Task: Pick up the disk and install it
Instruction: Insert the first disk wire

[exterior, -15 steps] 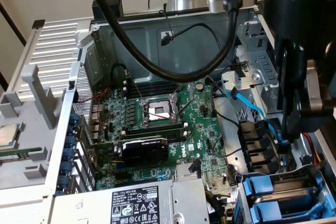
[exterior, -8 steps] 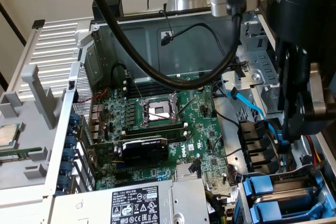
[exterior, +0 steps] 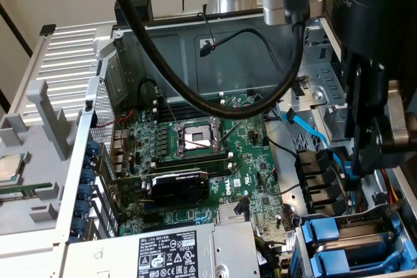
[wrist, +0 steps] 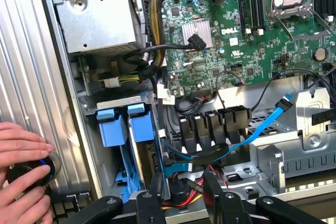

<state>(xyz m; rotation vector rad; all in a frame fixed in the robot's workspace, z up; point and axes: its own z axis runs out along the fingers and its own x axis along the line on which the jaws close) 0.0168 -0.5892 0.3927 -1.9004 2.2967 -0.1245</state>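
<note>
Processor chip (exterior: 9, 166) lies on the grey ledge at the far left of the exterior view. Right of it, the open computer case (exterior: 247, 56) holds the green motherboard (exterior: 195, 161) in mid-frame. The power supply (exterior: 176, 252), with its white label, runs along the bottom edge. In the lower right, the disk (exterior: 329, 232) sits in the drive cage, mostly its blue carrier showing, beside a second blue carrier (exterior: 326, 266). Above the cage, at the right edge, hangs the gripper (wrist: 182, 182). The wrist view shows its fingers spread, pinching nothing, over red and yellow cables (wrist: 184, 199), near the carriers but apart from them. A person's hands (wrist: 23, 145) rest on a round black object (wrist: 29, 174) with a blue ring, outside the case wall.
</note>
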